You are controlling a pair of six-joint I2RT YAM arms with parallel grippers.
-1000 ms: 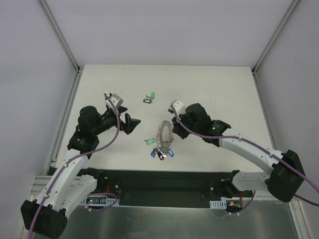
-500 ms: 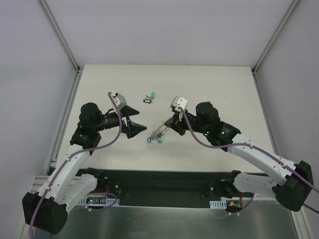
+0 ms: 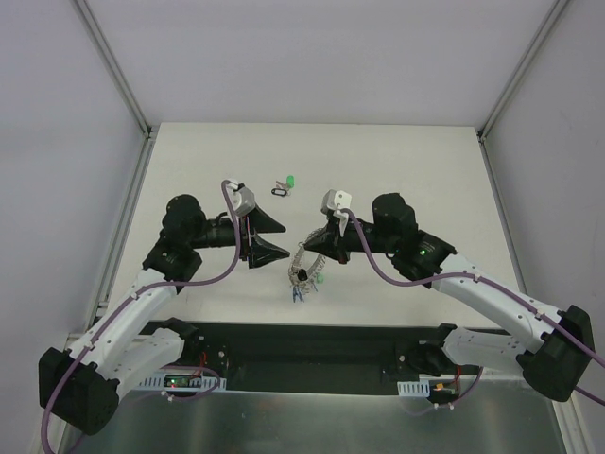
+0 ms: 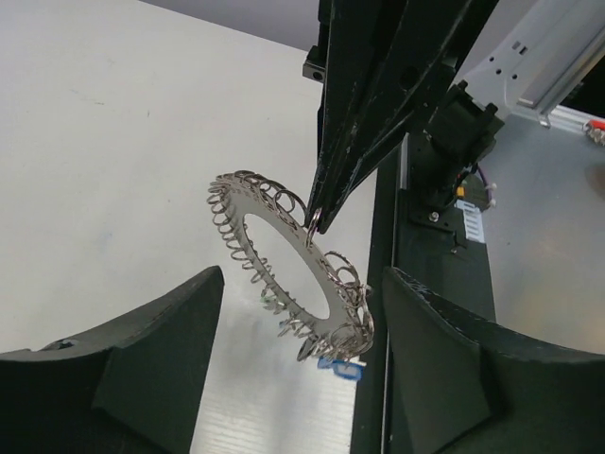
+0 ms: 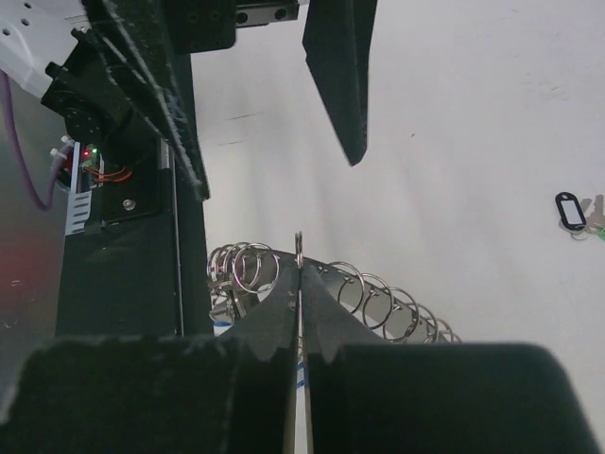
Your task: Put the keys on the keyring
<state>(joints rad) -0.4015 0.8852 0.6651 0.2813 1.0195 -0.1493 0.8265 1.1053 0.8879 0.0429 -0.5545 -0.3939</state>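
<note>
Keyring (image 4: 234, 219) with keys (image 3: 299, 291) in right tool (image 5: 300, 274)

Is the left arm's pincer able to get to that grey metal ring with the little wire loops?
Probably yes. The left pincer is open and the flat grey metal ring, pinched by the right pincer, hangs just ahead with nothing between.

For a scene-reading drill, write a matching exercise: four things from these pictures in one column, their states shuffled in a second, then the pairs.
Things
1. left pincer
2. right pincer
3. flat grey metal keyring with wire loops
4. small black-headed key

States
A. lying loose on the white table
B. shut on a loop at the ring's rim
C. open, gripping nothing
D. held up, tilted

Pairs: 1-C, 2-B, 3-D, 4-A
</note>
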